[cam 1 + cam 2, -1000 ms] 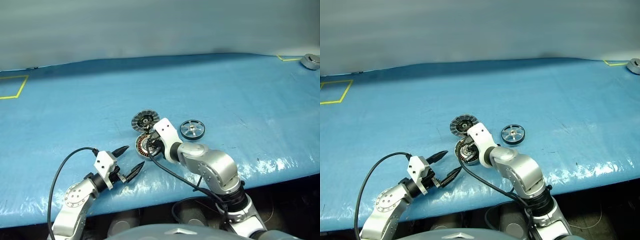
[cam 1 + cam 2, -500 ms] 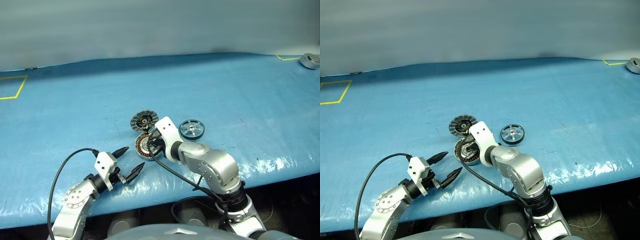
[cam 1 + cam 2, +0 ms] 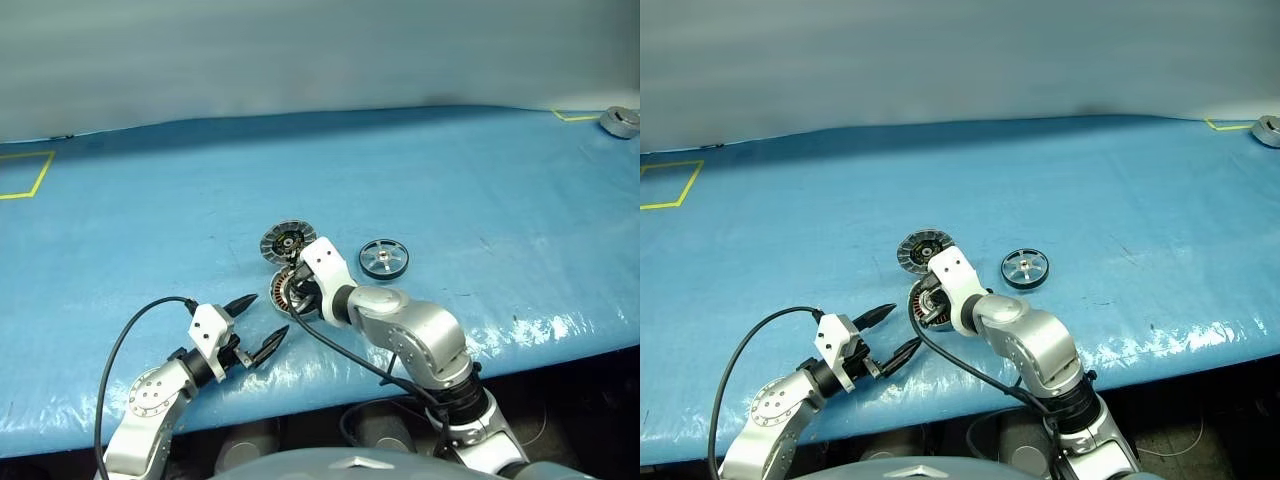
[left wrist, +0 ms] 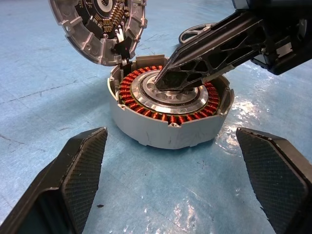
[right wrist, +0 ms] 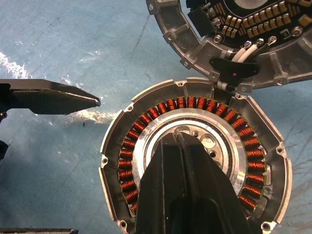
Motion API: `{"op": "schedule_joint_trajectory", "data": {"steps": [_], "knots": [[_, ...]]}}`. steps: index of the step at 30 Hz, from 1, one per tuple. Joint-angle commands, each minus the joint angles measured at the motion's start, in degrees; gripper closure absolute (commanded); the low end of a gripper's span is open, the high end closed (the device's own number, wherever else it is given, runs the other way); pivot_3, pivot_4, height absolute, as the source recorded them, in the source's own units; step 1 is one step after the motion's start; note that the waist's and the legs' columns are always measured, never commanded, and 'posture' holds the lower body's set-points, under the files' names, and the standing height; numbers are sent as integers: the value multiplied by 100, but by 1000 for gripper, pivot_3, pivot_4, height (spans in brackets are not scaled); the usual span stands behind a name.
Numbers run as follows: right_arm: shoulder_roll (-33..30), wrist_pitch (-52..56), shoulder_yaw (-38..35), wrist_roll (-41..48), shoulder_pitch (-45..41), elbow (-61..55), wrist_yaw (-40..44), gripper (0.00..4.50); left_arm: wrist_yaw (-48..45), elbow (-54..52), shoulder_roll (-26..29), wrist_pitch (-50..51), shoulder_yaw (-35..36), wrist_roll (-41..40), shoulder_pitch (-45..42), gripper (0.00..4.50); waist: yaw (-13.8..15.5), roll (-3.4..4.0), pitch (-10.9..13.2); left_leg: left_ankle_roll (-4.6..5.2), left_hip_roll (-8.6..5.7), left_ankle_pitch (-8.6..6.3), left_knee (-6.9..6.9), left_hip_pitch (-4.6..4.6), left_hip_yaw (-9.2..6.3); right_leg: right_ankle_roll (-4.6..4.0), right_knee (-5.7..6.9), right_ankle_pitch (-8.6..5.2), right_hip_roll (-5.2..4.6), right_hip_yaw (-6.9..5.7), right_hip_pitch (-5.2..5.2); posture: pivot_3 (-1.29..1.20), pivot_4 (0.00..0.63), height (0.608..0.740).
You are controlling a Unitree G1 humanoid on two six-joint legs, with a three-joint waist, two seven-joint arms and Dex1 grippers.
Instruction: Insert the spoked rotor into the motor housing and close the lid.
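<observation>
Right gripper (image 4: 165,83) has its fingers pressed together, tip resting on the silver centre of the motor housing (image 3: 288,291), holding nothing. The rotor (image 3: 384,258) lies flat on the blue table (image 3: 480,190), just to that arm's right and nearest to it. Lid (image 3: 283,241) stands open behind the housing. Left gripper (image 3: 262,325) is spread wide and empty near the table's front edge, with the motor housing and the right gripper just beyond its fingertips.
</observation>
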Motion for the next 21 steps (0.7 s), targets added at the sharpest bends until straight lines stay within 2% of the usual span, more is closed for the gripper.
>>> {"op": "schedule_joint_trajectory", "data": {"steps": [1,13,18,21], "knots": [[41,-143,67,16,54,11,30,4462,-38,-38,51,-83,45,-21,4,0,-2,0,0,0,1,0,0,0,0,0,0,0,0,0,0,0,150,740],[-126,-376,160,-165,369,441,-26,4462,-37,7,76,-83,41,-28,19,0,-4,-3,-10,-2,4,1,2,16,0,21,1,-13,1,-2,2,0,150,740],[-300,-766,318,-295,484,458,36,4462,-33,12,66,-89,29,-23,23,0,-1,-9,-16,-1,3,1,3,23,-1,26,1,-16,0,-2,4,0,150,740],[-562,-1357,581,-558,534,469,130,4462,-22,14,60,-85,20,-13,21,0,2,-10,-17,-1,3,1,3,24,-1,27,0,-16,0,-2,5,0,150,740]]}}
